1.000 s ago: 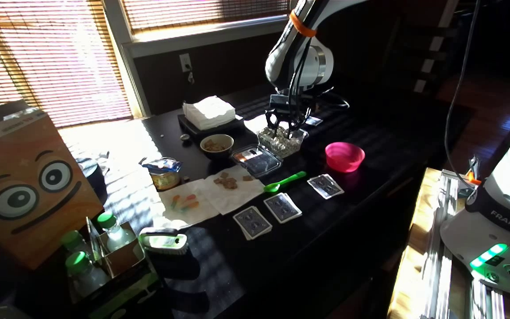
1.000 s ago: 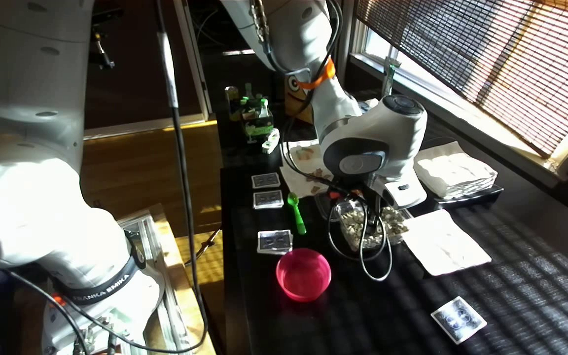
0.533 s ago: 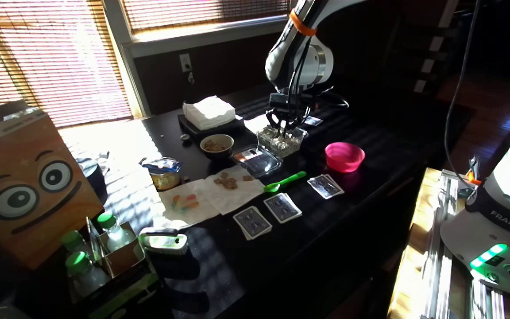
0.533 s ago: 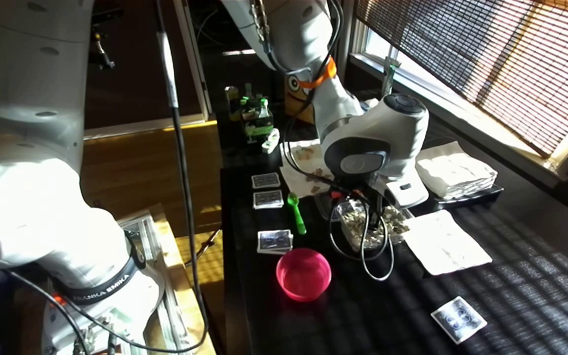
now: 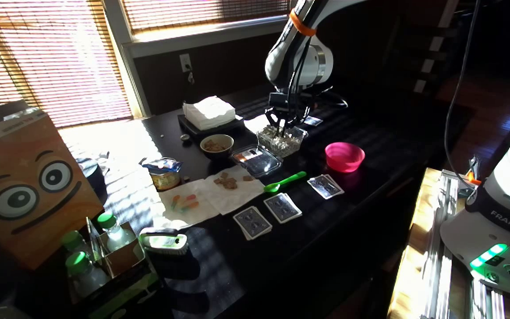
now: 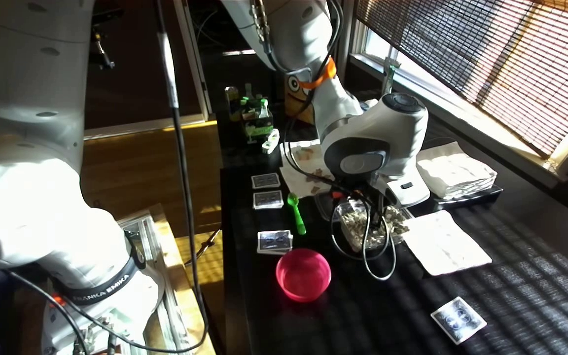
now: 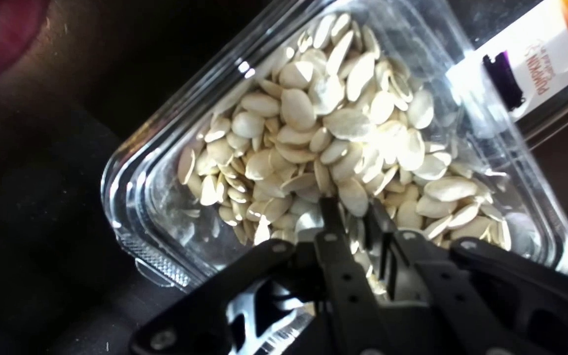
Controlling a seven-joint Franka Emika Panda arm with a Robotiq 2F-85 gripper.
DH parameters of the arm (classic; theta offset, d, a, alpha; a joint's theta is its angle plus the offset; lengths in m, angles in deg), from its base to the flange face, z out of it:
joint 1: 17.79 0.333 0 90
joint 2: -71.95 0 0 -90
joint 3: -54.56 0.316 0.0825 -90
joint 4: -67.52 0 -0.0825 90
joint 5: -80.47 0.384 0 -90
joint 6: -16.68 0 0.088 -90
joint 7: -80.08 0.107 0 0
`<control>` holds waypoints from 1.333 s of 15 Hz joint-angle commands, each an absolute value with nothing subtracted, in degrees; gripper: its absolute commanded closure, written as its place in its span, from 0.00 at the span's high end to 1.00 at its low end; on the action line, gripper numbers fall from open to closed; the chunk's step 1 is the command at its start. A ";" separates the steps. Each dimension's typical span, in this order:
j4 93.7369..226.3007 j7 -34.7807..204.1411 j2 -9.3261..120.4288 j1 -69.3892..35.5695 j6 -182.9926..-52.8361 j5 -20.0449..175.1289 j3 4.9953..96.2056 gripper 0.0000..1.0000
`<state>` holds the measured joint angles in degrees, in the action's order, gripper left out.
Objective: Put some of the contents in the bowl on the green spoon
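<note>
The black, jointed gripper (image 7: 354,212) has its fingertips nearly together among flat, cream-coloured seeds (image 7: 299,108) in a clear plastic container (image 7: 124,197), a narrow gap between them; whether it pinches any cannot be told. In the wrist view it hides the container's lower edge, a white-and-orange printed label (image 7: 525,54) runs out of view, and in an exterior view the white robot arm (image 6: 402,128) covers much of the gripper. The slim, bright green plastic spoon (image 6: 297,214) lies on the black table (image 6: 387,315), well apart.
</note>
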<state>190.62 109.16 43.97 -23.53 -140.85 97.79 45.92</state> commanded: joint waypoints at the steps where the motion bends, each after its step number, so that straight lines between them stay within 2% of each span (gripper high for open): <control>1: 191.73 108.15 45.24 -23.25 -142.34 98.85 46.10 0.25; 2: 191.62 108.10 45.09 -23.31 -142.30 98.93 46.19 0.30; 3: 191.57 108.03 44.99 -23.37 -142.29 99.02 46.28 0.10; 4: 191.55 108.02 44.90 -23.34 -142.25 98.98 46.26 0.10; 6: 191.50 107.91 44.83 -23.37 -142.18 98.98 46.28 0.01; 9: 191.59 108.02 44.95 -23.19 -142.28 98.82 46.15 0.03; 20: 195.10 107.51 49.63 -22.10 -142.93 97.78 45.57 0.03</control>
